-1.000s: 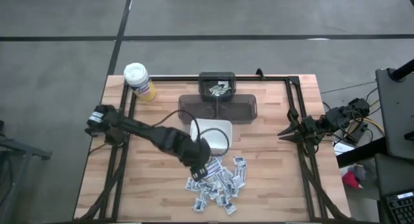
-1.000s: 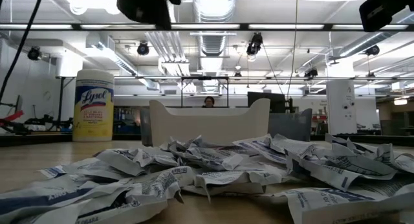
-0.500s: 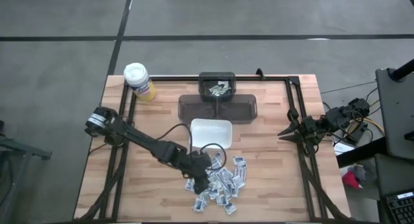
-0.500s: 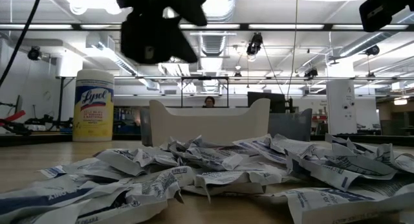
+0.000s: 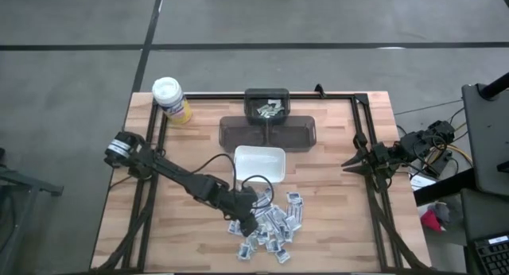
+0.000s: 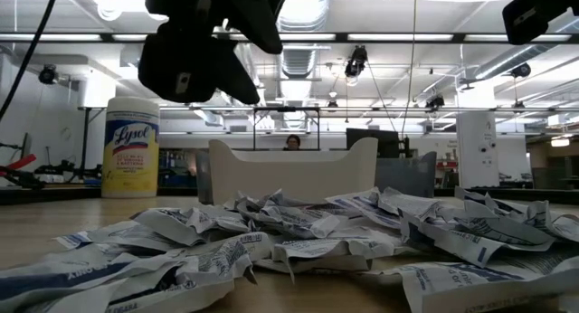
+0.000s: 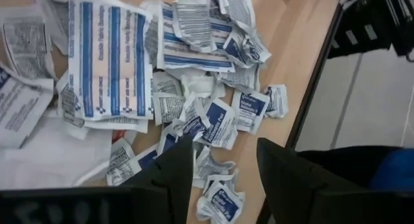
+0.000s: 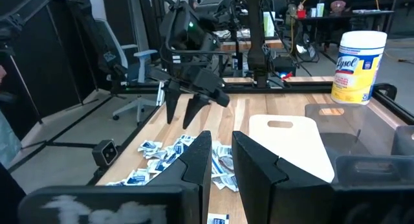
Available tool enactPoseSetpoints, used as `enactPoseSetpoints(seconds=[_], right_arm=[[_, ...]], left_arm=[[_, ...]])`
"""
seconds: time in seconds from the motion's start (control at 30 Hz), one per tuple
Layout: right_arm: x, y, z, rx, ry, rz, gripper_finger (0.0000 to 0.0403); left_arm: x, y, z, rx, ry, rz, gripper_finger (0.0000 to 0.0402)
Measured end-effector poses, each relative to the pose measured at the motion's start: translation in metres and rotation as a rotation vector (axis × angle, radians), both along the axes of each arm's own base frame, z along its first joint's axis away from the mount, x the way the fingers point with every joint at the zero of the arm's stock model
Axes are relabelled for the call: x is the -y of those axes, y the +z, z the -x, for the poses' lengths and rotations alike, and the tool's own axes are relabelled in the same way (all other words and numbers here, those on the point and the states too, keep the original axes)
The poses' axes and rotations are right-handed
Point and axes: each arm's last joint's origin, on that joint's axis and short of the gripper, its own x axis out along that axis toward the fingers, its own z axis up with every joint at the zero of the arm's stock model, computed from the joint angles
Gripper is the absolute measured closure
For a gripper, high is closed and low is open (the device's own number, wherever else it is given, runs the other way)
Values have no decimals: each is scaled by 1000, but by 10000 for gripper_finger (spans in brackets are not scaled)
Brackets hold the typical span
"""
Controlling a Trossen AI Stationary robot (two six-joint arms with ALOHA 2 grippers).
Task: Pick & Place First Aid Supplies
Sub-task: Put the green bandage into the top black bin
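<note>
The white dish [image 5: 259, 163] sat just behind the left gripper [image 5: 248, 214], which hovered with empty fingers apart above the near-left edge of the packets [image 5: 270, 223] heaped under it. The right gripper [image 5: 351, 164] waited well away, fingers slightly parted.

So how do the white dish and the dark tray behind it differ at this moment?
The white dish is opaque white, while the dark tray is smoky and see-through. The dish is narrower; the tray spans wider across the table. The dish sits next to the pile of first aid packets, where the left gripper hangs open; the tray lies farther from them. Both look empty and lie flat on the wooden table.
</note>
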Motion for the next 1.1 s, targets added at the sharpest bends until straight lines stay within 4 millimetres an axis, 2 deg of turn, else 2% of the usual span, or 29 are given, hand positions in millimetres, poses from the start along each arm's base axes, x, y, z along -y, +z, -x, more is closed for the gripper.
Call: enactPoseSetpoints(seconds=[0.13, 0.2, 0.37, 0.47, 0.7, 0.83, 1.1], right_arm=[[0, 0, 0, 0, 0, -1, 344], [0, 0, 0, -1, 0, -1, 344], [0, 0, 0, 0, 0, 0, 344], [0, 0, 0, 0, 0, 0, 344], [0, 0, 0, 0, 0, 0, 344], [0, 0, 0, 0, 0, 0, 344], [0, 0, 0, 0, 0, 0, 344]], left_arm=[[-2, 0, 0, 6, -13, -15, 239], [-4, -2, 4, -59, 13, -22, 239], [-18, -7, 33, -291, 254, -209, 239], [-26, 0, 40, -264, 357, -326, 239], [-34, -2, 32, -202, 316, -434, 239], [-33, -7, 32, -230, 326, -407, 238], [-36, -23, 35, -284, 529, -270, 238]])
